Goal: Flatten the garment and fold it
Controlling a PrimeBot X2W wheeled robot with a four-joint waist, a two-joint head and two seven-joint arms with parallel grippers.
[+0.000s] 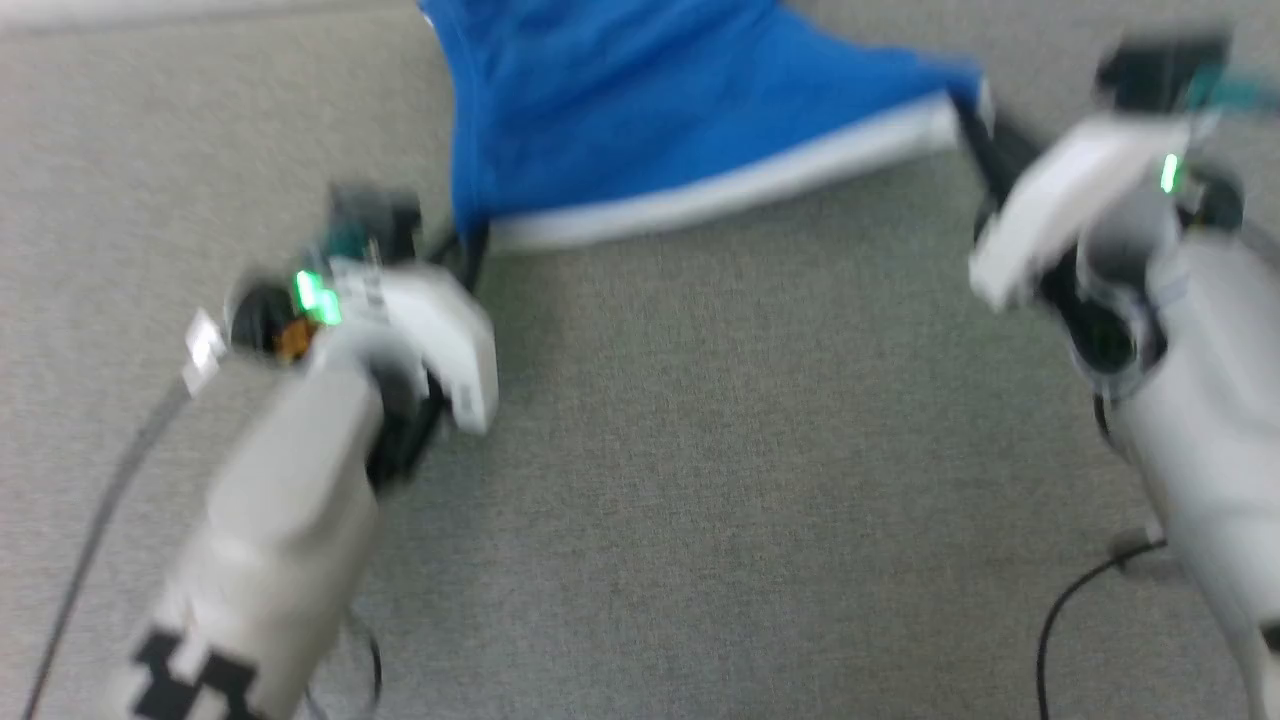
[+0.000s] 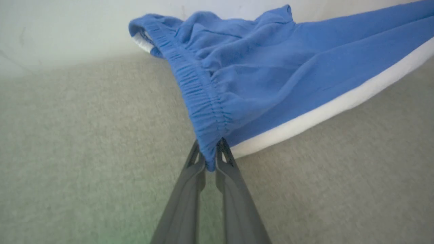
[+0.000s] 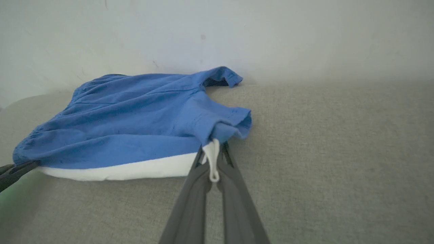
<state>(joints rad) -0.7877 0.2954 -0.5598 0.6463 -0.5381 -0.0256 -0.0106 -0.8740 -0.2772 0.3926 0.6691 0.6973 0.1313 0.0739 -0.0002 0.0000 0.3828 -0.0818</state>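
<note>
The garment (image 1: 640, 110), bright blue shorts with a white trim band, hangs stretched between my two grippers at the top of the head view. My left gripper (image 2: 211, 159) is shut on the gathered waistband corner of the garment (image 2: 257, 78). My right gripper (image 3: 213, 162) is shut on the white trim at a leg corner of the garment (image 3: 135, 118). In the head view the left gripper (image 1: 470, 245) holds the lower left corner and the right gripper (image 1: 975, 130) holds the right corner. The far side of the garment rests on the grey surface near the wall.
A grey woven surface (image 1: 700, 450) spreads under both arms, with a pale wall (image 3: 271, 34) behind it. Dark cables (image 1: 1070, 600) trail beside the forearms. The other arm's dark fingers (image 3: 13, 171) show at the left edge of the right wrist view.
</note>
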